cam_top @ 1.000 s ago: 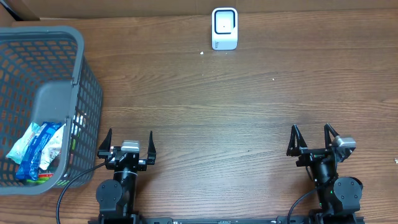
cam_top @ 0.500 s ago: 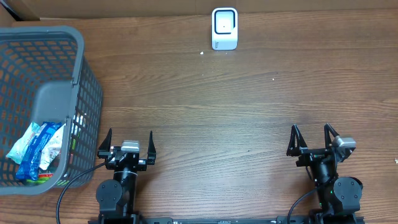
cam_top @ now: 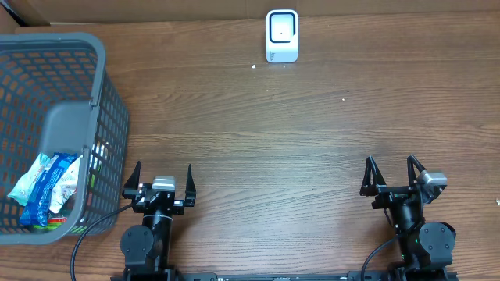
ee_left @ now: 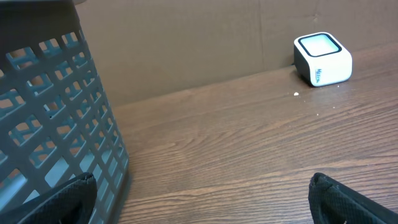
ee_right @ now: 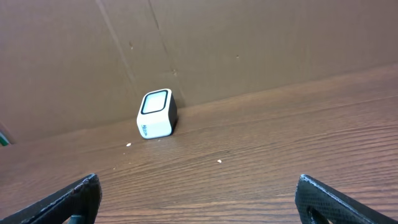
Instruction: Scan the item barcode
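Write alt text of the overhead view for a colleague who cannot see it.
A small white box-shaped barcode scanner stands at the far edge of a brown wooden table; a grey plastic mesh basket holding blue-and-white packets sits at the left. The left gripper and right gripper sit open and empty at the near edge.

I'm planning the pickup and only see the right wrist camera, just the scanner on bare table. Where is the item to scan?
Observer: In the grey basket on the left side of the table; a blue and white packet lies inside.
Operator: Is the left arm holding anything?
Observer: No, the left fingers stand open and empty beside the basket.
Operator: Is the packet alone?
Observer: No, something red and green shows beneath it; I cannot tell what.
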